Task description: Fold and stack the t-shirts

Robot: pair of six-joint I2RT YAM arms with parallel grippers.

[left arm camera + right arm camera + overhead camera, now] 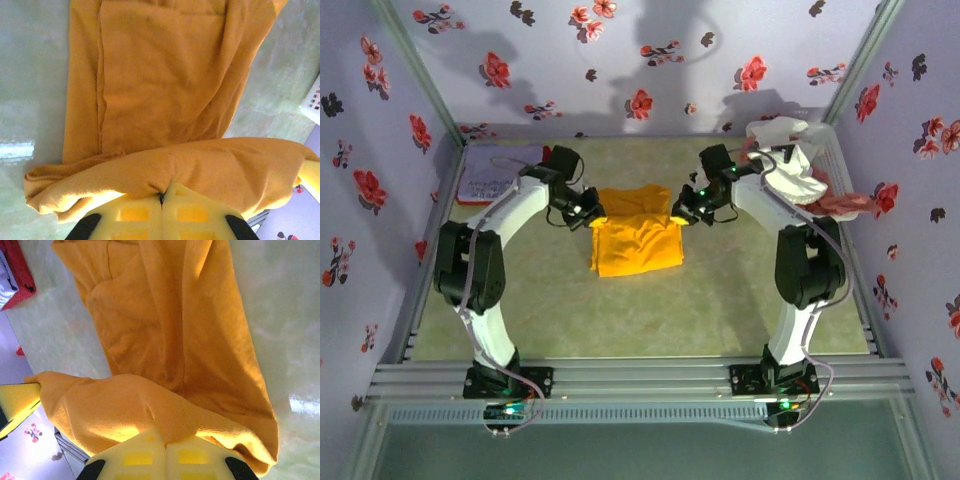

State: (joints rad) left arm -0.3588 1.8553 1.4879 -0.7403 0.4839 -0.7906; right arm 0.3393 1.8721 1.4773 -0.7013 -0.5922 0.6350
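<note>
- our two arms work the mustard-orange t-shirt (635,245) at mid-table. it lies on the pale green table (620,330) between the arms, its far part flat and its near edge raised.
- the left gripper (161,196) is clamped tight on the near-left corner of that edge, with a fold of cloth pinched between its yellow pads (135,212). the right gripper (165,439) is closed the same way on the near-right corner.
- we read the paired grip as a way to hold the edge taut and level, so the lifted part can be carried over the flat part in one straight fold. a single pinch would let the hem sag.
- from each wrist we see the lifted cloth curl back over the fingertips in a soft roll. the flat cloth beyond shows a stitched seam and long shallow creases.
- the fabric is a matte knit, limp, thick enough to hide the table under it. it drapes rather than holding a shape, and from above its outline is roughly square with uneven sides.
- a lavender t-shirt (500,180) lies flat at the far-left corner, well apart, where we judge the stack is meant to go.
- white, pink and red t-shirts (782,130) sit heaped and unfolded at the far right.
- the table looks smooth and faintly glossy, catching the light in bright patches.
</note>
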